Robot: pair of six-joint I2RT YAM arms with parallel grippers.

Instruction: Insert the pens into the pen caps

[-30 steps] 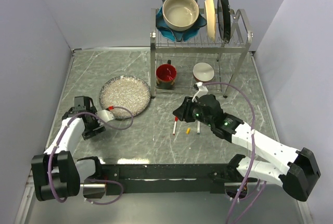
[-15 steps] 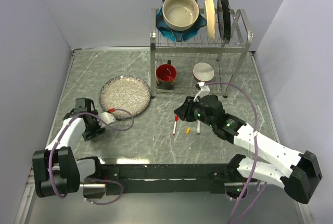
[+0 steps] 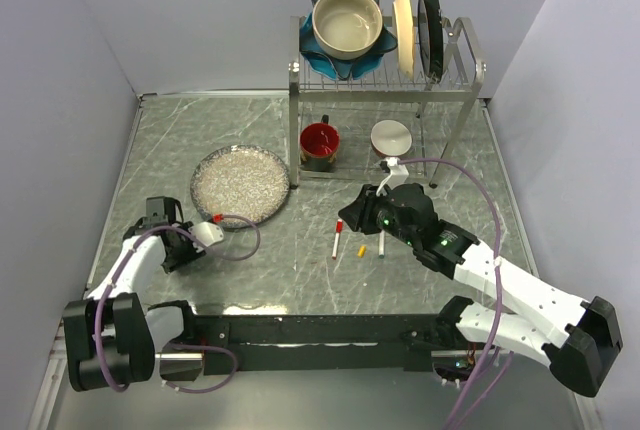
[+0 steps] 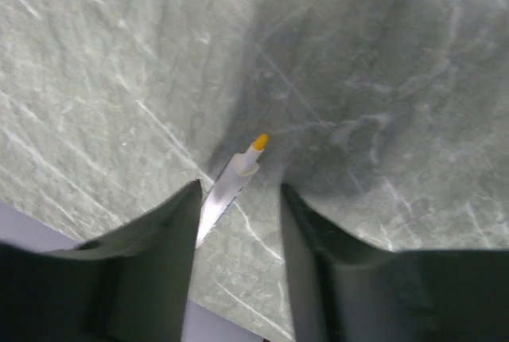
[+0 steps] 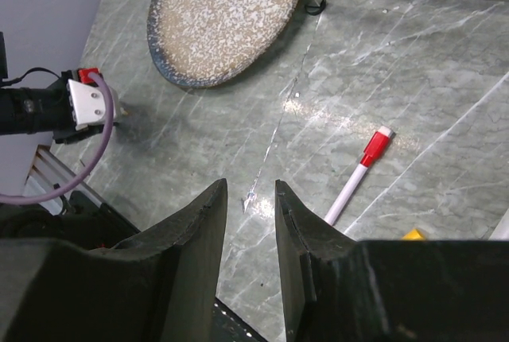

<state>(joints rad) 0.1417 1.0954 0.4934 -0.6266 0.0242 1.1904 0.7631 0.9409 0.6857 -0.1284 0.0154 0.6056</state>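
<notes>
In the left wrist view a white pen with a bare yellow tip [image 4: 238, 173] lies on the table between my left gripper's [image 4: 238, 203] open jaws, close to the left finger [image 4: 151, 254]. In the top view the left gripper [image 3: 166, 242] points down at the table's left side and hides that pen. My right gripper [image 5: 250, 195] is open and empty above bare table, near a white pen with a red cap [image 5: 358, 173]. That red-capped pen [image 3: 337, 239] lies beside a loose yellow cap [image 3: 362, 248] and a green-ended pen [image 3: 382, 246], just below the right gripper [image 3: 350, 220].
A speckled plate [image 3: 240, 182] lies at the left centre. A dish rack [image 3: 300, 100] at the back holds a bowl [image 3: 347, 22] and upright plates [image 3: 418, 18]. Under it stand a red mug [image 3: 319, 142] and a white bowl [image 3: 390, 136].
My left gripper has moved toward the near edge and lowered over the yellow-tipped pen. The right arm has shifted slightly; the pens in the middle have not moved.
</notes>
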